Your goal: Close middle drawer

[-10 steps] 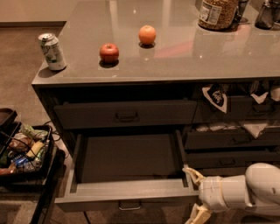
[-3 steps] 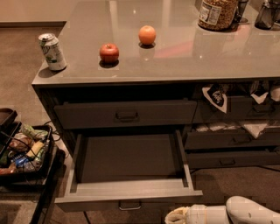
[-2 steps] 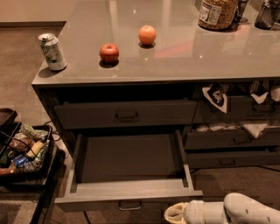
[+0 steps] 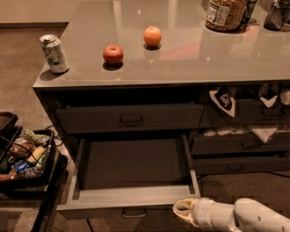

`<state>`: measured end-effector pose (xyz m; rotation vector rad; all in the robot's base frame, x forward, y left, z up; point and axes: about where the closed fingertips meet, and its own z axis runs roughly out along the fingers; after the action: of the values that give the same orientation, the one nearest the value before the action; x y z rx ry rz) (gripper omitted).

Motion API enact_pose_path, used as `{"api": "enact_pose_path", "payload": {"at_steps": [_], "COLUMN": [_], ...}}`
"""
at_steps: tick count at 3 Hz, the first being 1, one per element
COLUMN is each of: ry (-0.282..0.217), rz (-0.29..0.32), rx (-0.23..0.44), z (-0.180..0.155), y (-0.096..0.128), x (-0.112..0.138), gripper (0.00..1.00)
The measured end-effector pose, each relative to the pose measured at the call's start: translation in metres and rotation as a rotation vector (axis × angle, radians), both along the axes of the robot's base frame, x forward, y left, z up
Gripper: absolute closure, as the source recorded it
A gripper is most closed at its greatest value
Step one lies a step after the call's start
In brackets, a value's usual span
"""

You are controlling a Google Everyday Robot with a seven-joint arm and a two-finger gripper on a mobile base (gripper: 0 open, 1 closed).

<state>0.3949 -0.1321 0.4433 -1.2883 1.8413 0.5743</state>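
Observation:
The middle drawer (image 4: 131, 165) is pulled far out of the grey cabinet. It is a wide, shallow grey box and looks empty inside. Its front panel (image 4: 95, 209) faces the camera at the bottom of the view, with a small pull handle (image 4: 134, 212) under its edge. My gripper (image 4: 182, 211) is at the bottom right. Its white tip sits just in front of the right end of the drawer front, below the drawer's right corner. The white arm (image 4: 244, 216) runs off to the lower right.
The drawer above (image 4: 131, 118) is shut. On the countertop (image 4: 181, 54) stand a soda can (image 4: 54, 53), a red apple (image 4: 113, 55), an orange (image 4: 152, 36) and a jar (image 4: 225, 13). A black rack with snack bags (image 4: 22, 158) stands on the floor at left. More drawers (image 4: 240, 145) are at right.
The gripper was beside the drawer's right front corner, dropped low and out in front of the drawer front, and has since moved slightly back toward the front panel. The drawer has not moved.

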Motion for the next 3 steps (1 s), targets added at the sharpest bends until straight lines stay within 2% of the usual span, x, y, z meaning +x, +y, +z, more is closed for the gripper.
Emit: {"api": "enact_pose_path", "payload": {"at_steps": [1, 3], "ry": [-0.001, 0.045], "rz": [-0.003, 0.005], "rx": [-0.002, -0.067], "z": [0.000, -0.041], "y": [0.000, 0.023], "x": [0.001, 0.001], "gripper": [1.00, 1.00]}}
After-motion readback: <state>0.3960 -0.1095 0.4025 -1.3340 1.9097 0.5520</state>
